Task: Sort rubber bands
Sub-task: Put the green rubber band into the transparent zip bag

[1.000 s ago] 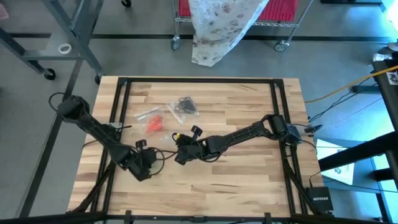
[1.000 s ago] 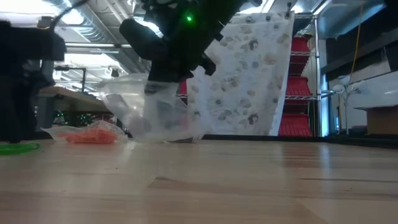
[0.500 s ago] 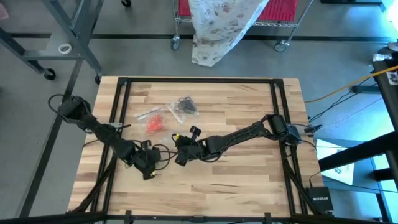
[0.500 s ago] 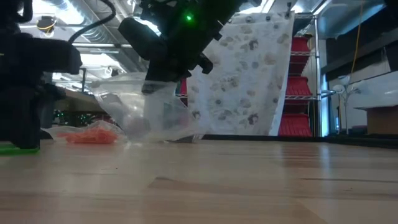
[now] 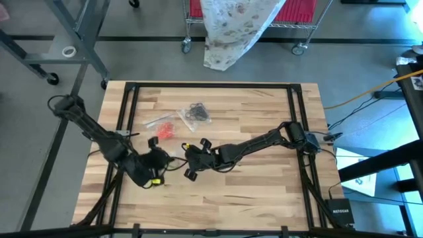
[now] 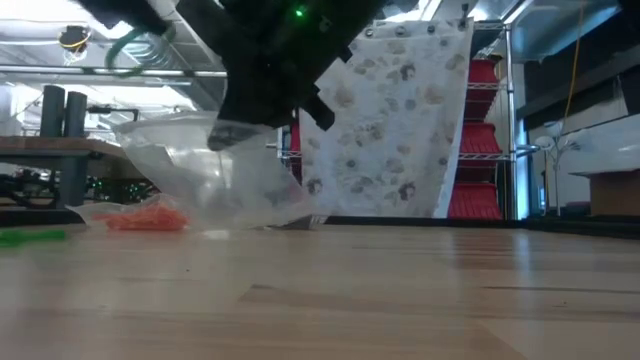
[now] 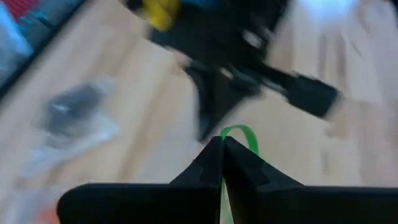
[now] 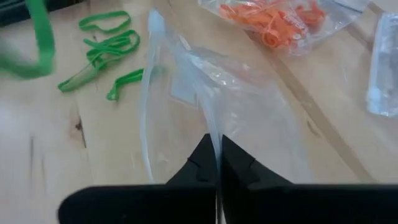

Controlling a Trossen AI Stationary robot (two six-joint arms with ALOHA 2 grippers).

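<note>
Left wrist view is blurred, yet the left gripper (image 7: 222, 144) pinches a green rubber band (image 7: 239, 132), mostly hidden. The right gripper (image 8: 216, 154) clamps a clear bag (image 8: 205, 87); its contents can't be told.

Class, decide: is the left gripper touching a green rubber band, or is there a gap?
Touching. In the left wrist view, the left gripper is shut on a green rubber band, whose loop sticks out from between the closed fingertips.

text: "NETGEAR", faint | on: small black box (image 5: 340, 211) on tabletop's (image 5: 264, 198) front right corner | other text: none readable
</note>
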